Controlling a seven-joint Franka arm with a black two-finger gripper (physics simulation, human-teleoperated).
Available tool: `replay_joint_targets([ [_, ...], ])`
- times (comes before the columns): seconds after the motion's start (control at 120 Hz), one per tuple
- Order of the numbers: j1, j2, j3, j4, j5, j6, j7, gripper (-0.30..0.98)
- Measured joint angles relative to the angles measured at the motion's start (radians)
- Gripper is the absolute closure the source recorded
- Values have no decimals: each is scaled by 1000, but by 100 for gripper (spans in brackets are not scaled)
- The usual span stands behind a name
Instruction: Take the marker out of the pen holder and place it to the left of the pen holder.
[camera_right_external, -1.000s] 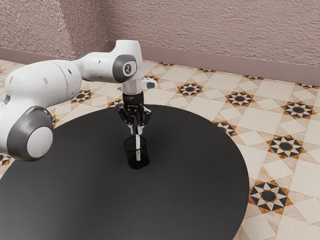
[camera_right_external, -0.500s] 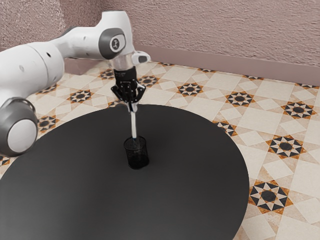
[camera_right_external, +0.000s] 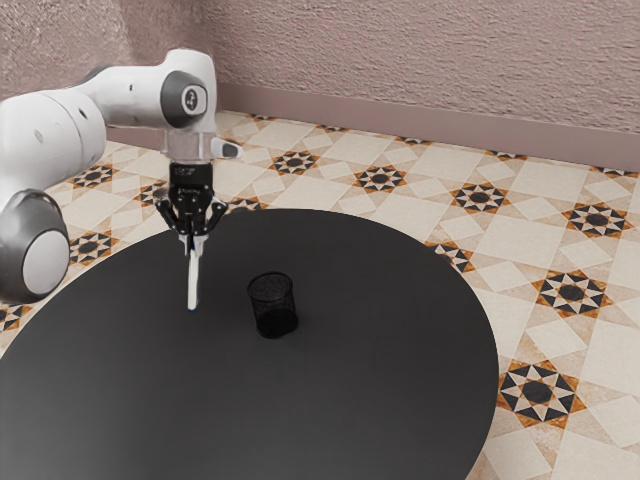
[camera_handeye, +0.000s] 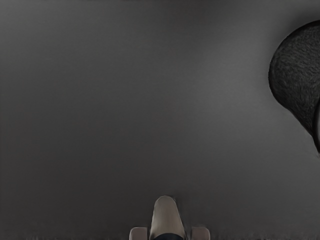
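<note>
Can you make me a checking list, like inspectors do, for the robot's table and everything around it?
Surface: round black table.
Job's things: mesh pen holder standing on the table; white marker out of it, held upright toward the exterior view's left. Can't tell whether its lower end touches the table.
Clutter: nothing seen.
Gripper: shut on the marker.
Cables: nothing seen.
Surroundings: star-patterned tile floor, rough pinkish wall.

Illumination is soft and bright across the far wall (camera_right_external: 430, 60) and floor (camera_right_external: 595, 350), with diffuse sheen on the dark tabletop (camera_right_external: 380, 400).
</note>
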Motion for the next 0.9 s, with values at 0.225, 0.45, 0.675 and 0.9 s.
replay_joint_targets([
  [0.225,20,90,-7,0,-8,-58,1,78],
  [0.45,23,120,-7,1,-10,-77,3,69],
  [0.675,25,113,-5,18,-21,-60,6,27],
  [0.9,7,-270,-58,-63,16,19,38,11],
])
